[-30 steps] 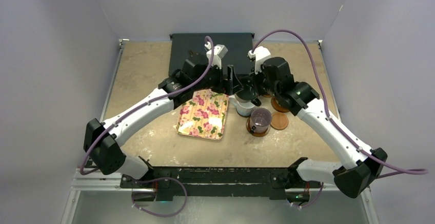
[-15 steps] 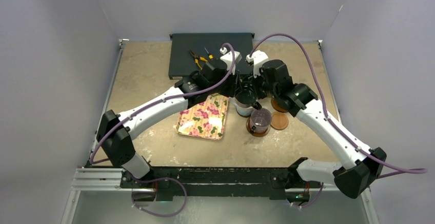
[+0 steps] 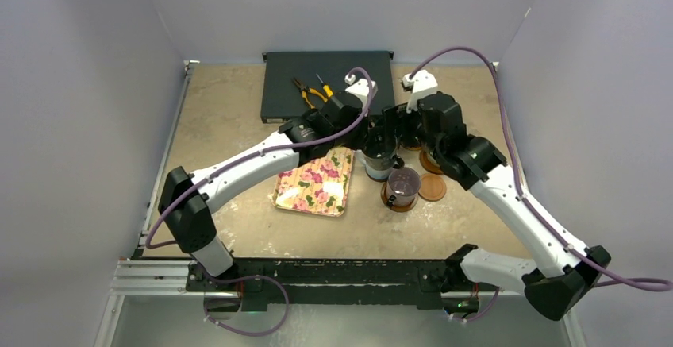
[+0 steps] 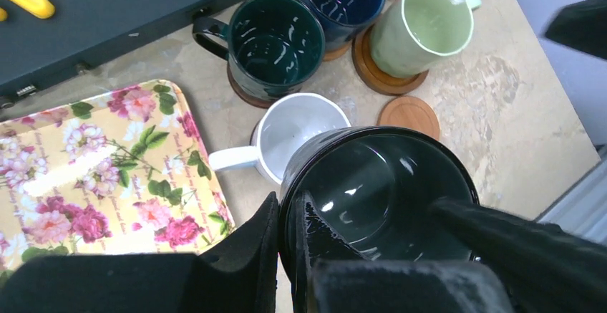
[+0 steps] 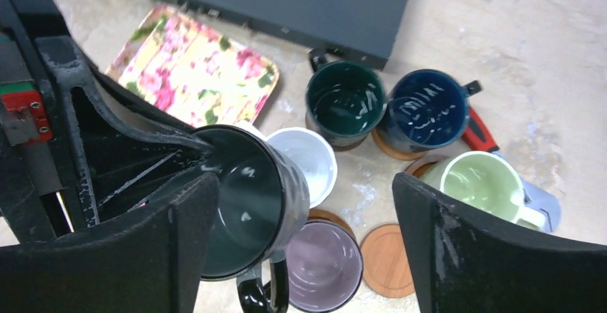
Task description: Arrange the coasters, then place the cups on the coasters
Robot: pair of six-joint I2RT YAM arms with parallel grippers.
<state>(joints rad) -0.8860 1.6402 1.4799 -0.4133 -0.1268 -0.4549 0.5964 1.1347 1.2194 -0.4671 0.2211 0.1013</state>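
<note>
A dark grey-black cup (image 4: 379, 191) hangs tilted in the air over the white cup (image 4: 300, 130). My left gripper (image 4: 290, 216) is shut on its rim, one finger inside and one outside. My right gripper (image 5: 304, 184) stands open around the dark cup (image 5: 250, 205) without touching it. The teal cup (image 5: 343, 102), navy cup (image 5: 426, 109), pale green cup (image 5: 483, 184) and purplish cup (image 5: 322, 266) each sit on a coaster. One light tan coaster (image 5: 386, 259) lies bare beside the purplish cup. Both grippers meet mid-table (image 3: 382, 136).
A floral tray (image 3: 315, 179) lies left of the cups. A black case (image 3: 327, 77) at the back carries yellow-handled pliers (image 3: 309, 90). A red-handled tool (image 5: 478, 132) lies between the navy and green cups.
My left gripper moved down and shut on the dark cup's rim. My right gripper, shut on that cup until now, opened and let it go.
</note>
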